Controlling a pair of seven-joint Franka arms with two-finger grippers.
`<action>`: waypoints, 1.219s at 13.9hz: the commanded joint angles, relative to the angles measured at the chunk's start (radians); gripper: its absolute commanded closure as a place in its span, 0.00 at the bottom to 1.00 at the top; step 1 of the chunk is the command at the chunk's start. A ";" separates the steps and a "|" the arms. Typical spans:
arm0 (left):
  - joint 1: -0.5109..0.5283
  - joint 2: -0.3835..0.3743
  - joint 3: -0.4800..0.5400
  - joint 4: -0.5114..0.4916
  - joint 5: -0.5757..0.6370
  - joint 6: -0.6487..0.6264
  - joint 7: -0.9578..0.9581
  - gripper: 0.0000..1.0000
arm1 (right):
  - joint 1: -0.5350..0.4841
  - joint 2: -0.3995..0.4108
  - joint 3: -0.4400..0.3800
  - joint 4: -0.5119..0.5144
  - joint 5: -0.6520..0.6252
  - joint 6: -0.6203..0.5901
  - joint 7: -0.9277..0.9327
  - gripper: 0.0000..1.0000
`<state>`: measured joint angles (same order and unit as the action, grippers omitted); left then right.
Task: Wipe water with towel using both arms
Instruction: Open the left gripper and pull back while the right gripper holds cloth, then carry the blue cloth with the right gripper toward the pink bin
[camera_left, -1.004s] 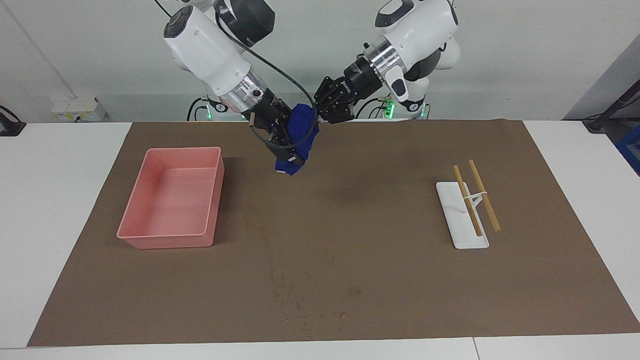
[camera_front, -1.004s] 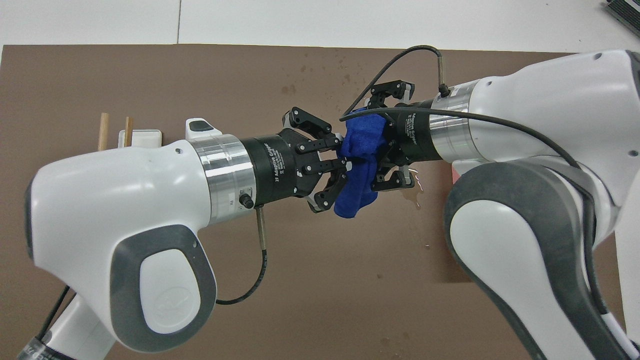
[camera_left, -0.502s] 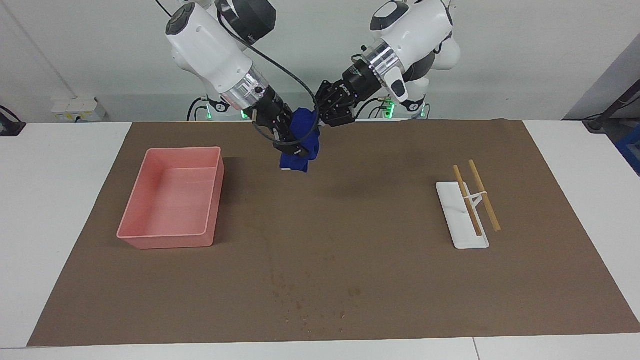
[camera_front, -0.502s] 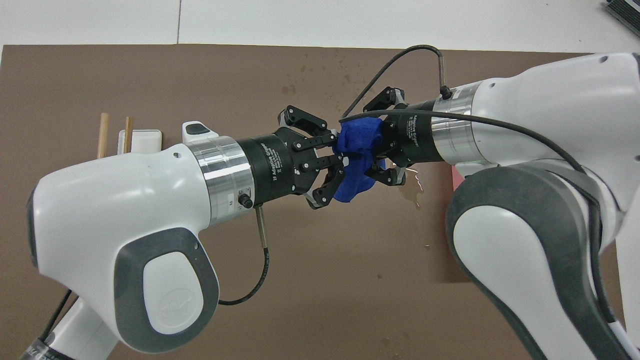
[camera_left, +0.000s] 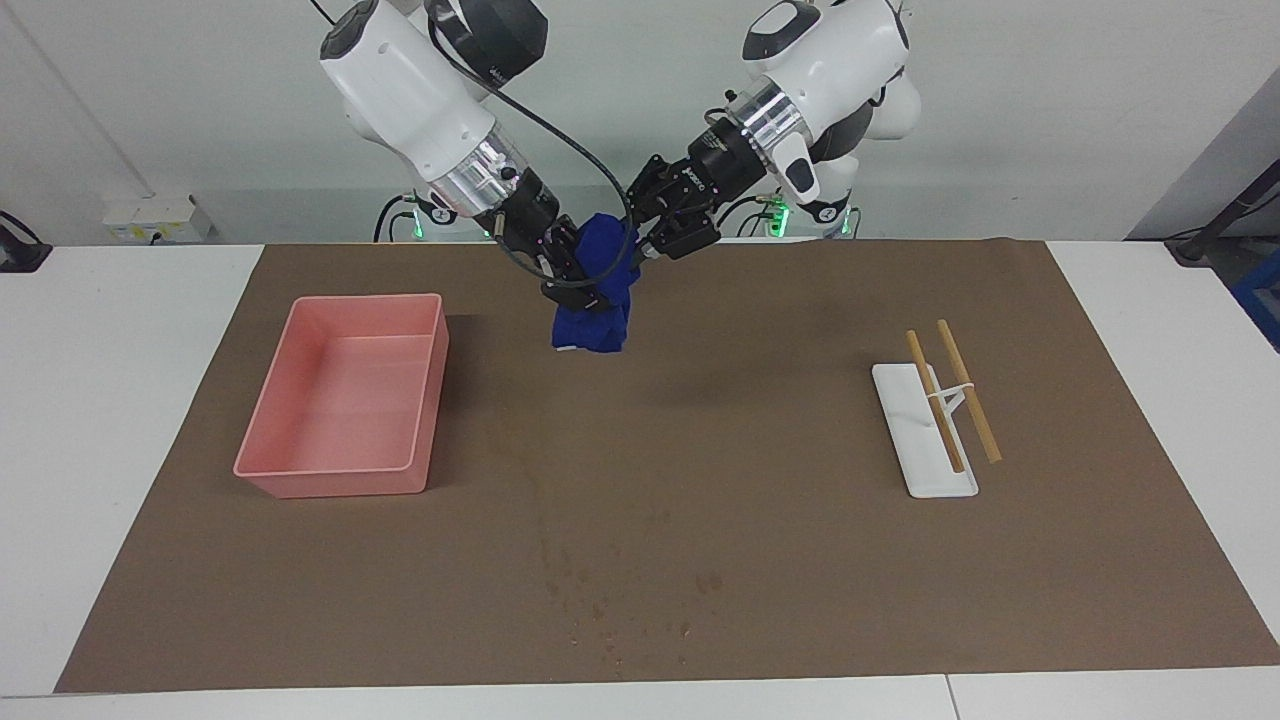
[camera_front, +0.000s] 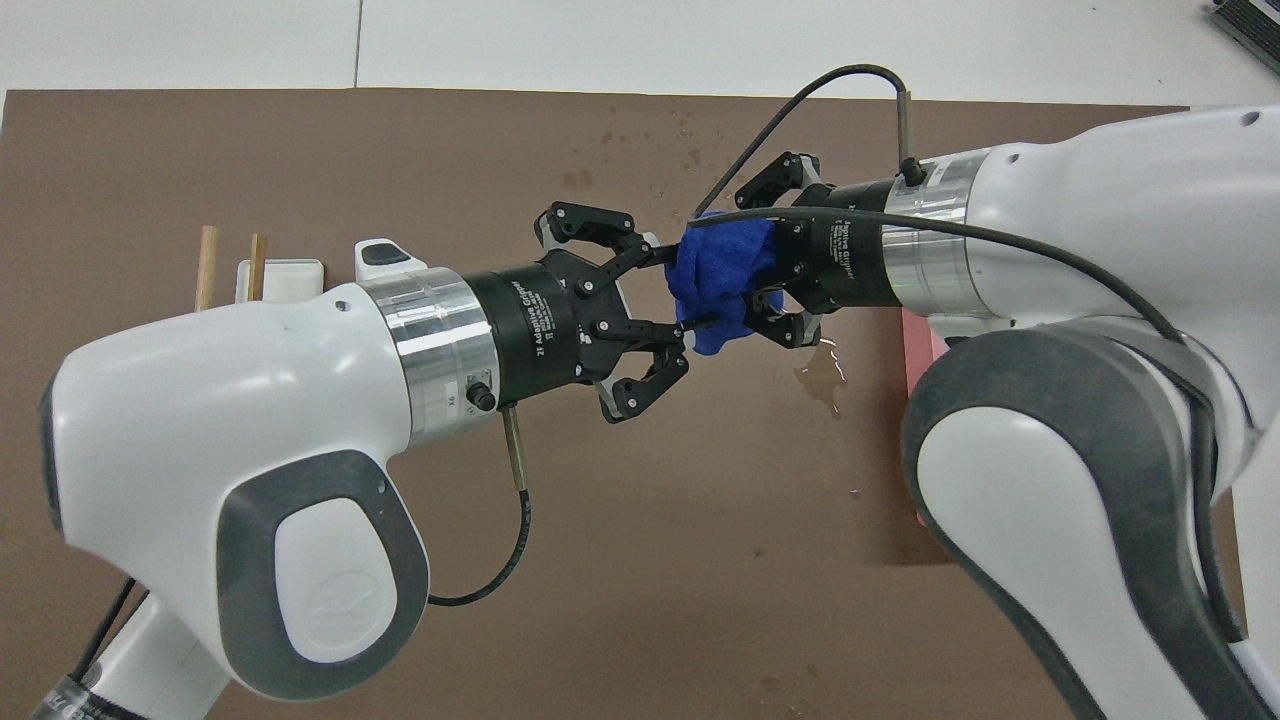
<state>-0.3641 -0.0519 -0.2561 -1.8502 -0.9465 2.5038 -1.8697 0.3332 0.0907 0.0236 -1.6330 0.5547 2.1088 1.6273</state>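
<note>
Above the brown mat near the robots' end, the deep royal-blue cloth towel (camera_left: 592, 290) is clenched in the right gripper (camera_left: 580, 285), while the left gripper (camera_front: 660, 305) has spread its fingers since a second ago, suggesting a handover incomplete and the water droplets (camera_left: 620, 610) unwiped.

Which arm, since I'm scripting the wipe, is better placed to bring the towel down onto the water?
Right. Its hand grips the towel, with the puddle almost under it; the left hand is open at the towel's edge.
</note>
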 joint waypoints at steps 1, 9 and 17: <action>0.077 -0.014 0.003 -0.009 0.046 -0.055 0.010 0.00 | -0.010 -0.006 0.006 -0.022 -0.013 0.078 -0.119 1.00; 0.229 -0.005 0.008 0.032 0.552 -0.288 0.514 0.00 | -0.042 0.197 0.006 -0.004 -0.261 0.311 -0.928 1.00; 0.316 -0.003 0.032 0.123 0.968 -0.667 1.421 0.00 | -0.083 0.327 0.006 -0.072 -0.438 0.436 -1.176 1.00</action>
<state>-0.0785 -0.0520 -0.2159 -1.7529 -0.0249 1.9022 -0.6117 0.2650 0.4341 0.0176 -1.6566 0.1365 2.5592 0.4814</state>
